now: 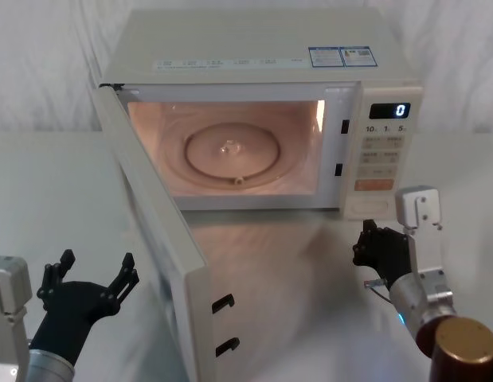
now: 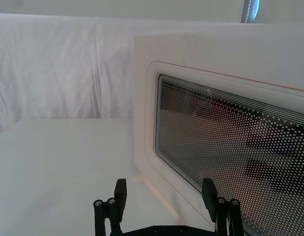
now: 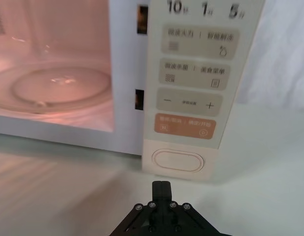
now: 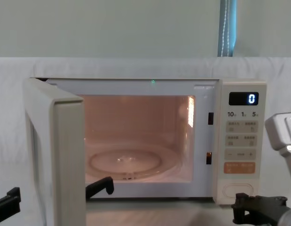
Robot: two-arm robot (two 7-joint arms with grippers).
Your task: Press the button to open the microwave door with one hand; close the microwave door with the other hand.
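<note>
The microwave door [image 1: 168,239] stands swung wide open toward my left, its edge with two latch hooks facing me. Its dark glass window [image 2: 230,147] is close in the left wrist view. My left gripper [image 1: 97,267] is open, low at the left, on the outer side of the door and apart from it [image 2: 164,189]. The button [image 3: 178,160] is the cream pill-shaped key at the bottom of the control panel [image 1: 365,207]. My right gripper [image 3: 162,186] is shut, just in front of and slightly below the button, not touching it [image 1: 365,240].
The lit cavity holds a glass turntable [image 1: 230,151]. The display [image 1: 389,110] reads 0. An orange key [image 3: 185,126] sits just above the button. The open door splits the white tabletop [image 1: 294,318] between my two arms.
</note>
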